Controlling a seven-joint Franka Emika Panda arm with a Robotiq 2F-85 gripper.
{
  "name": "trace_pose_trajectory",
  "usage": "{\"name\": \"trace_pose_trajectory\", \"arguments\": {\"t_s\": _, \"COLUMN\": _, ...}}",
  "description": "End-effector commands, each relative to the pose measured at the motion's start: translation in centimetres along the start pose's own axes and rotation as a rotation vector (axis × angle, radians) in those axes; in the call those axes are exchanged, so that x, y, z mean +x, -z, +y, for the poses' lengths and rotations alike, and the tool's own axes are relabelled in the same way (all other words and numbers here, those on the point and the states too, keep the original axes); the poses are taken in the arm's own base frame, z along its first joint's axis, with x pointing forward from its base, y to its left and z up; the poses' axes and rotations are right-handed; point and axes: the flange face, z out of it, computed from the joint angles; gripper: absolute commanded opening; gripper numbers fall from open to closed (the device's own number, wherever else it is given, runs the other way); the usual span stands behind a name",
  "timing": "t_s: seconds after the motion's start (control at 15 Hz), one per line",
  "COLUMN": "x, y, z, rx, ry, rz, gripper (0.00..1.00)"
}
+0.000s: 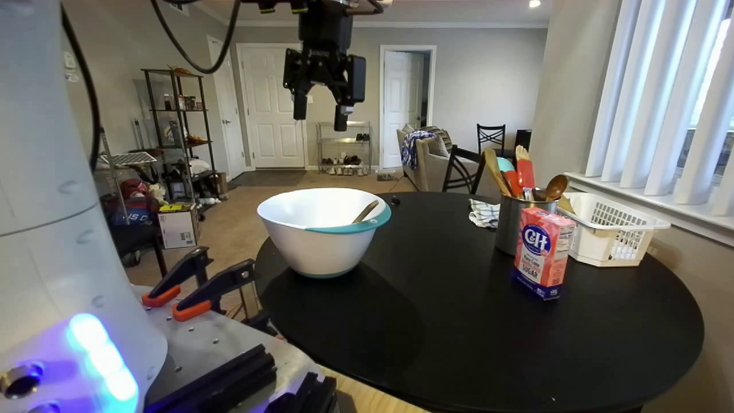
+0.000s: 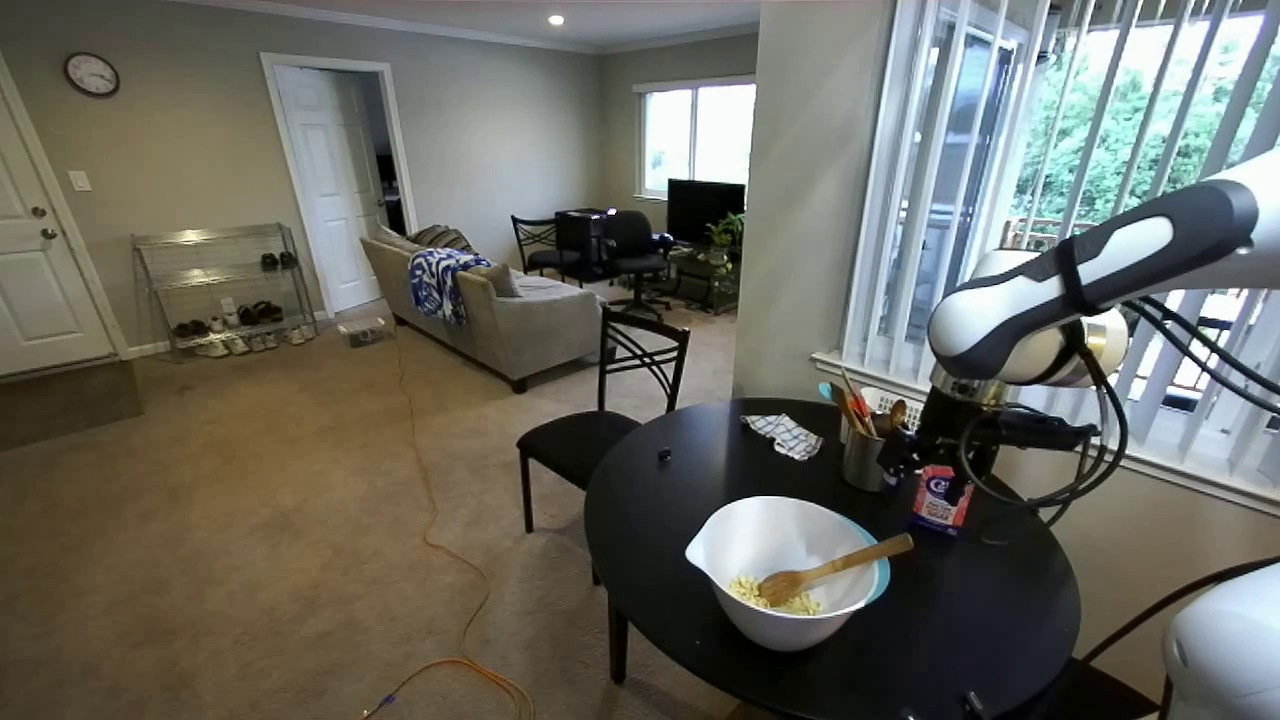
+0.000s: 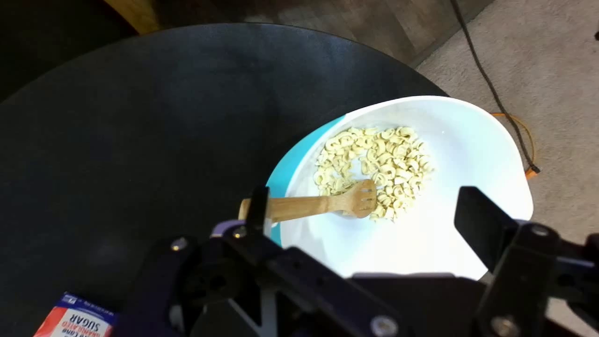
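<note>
Black tabletop, white bowl near its edge, open air beneath widely parted jaws

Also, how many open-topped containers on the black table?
3: the white bowl, near the edge of the table; the metal utensil holder, behind the sugar box in an exterior view; the white basket, beside that holder. A small one could hide behind these.

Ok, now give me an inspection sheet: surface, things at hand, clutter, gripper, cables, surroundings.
Surface: round black table.
Things at hand: white bowl holding pasta; wooden spoon inside, handle over its rim.
Clutter: sugar box, metal utensil holder, white basket, checked cloth, small dark item.
Gripper: open, holding nothing, higher than the bowl.
Cables: black cable looping beside the arm; orange cord on the carpet.
Surroundings: sofa, chair, window blinds.
</note>
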Motion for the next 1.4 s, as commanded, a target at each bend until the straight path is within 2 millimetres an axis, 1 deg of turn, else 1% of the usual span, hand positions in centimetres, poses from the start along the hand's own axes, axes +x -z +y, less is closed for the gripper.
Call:
{"name": "trace_pose_trajectory", "arguments": {"t_s": 0.0, "x": 1.6, "y": -2.4, "z": 1.0, "rx": 0.105, "ry": -0.004, "rz": -0.052, "gripper": 1.00}}
{"name": "trace_pose_trajectory", "arguments": {"t_s": 0.13, "x": 2.9, "y": -3.4, "z": 1.6, "rx": 0.132, "ry": -0.012, "rz": -0.070, "gripper": 1.00}}
{"name": "trace_pose_trajectory", "arguments": {"t_s": 0.27, "x": 4.3, "y": -5.0, "z": 2.0, "rx": 0.129, "ry": -0.052, "rz": -0.102, "gripper": 1.00}}
{"name": "trace_pose_trajectory", "arguments": {"t_s": 0.47, "x": 6.3, "y": -8.1, "z": 2.5, "rx": 0.147, "ry": -0.127, "rz": -0.161, "gripper": 1.00}}
{"name": "trace_pose_trajectory", "arguments": {"t_s": 0.6, "x": 7.7, "y": -10.6, "z": 2.9, "rx": 0.151, "ry": -0.193, "rz": -0.208, "gripper": 1.00}}
{"name": "trace_pose_trajectory", "arguments": {"t_s": 0.73, "x": 8.6, "y": -12.7, "z": 3.3, "rx": 0.163, "ry": -0.254, "rz": -0.244, "gripper": 1.00}}
{"name": "trace_pose_trajectory", "arguments": {"t_s": 0.87, "x": 9.3, "y": -14.2, "z": 3.8, "rx": 0.157, "ry": -0.314, "rz": -0.265, "gripper": 1.00}}
{"name": "trace_pose_trajectory", "arguments": {"t_s": 1.07, "x": 9.9, "y": -15.4, "z": 4.5, "rx": 0.116, "ry": -0.403, "rz": -0.278, "gripper": 1.00}}
{"name": "trace_pose_trajectory", "arguments": {"t_s": 1.33, "x": 10.2, "y": -15.1, "z": 4.5, "rx": 0.076, "ry": -0.486, "rz": -0.252, "gripper": 1.00}}
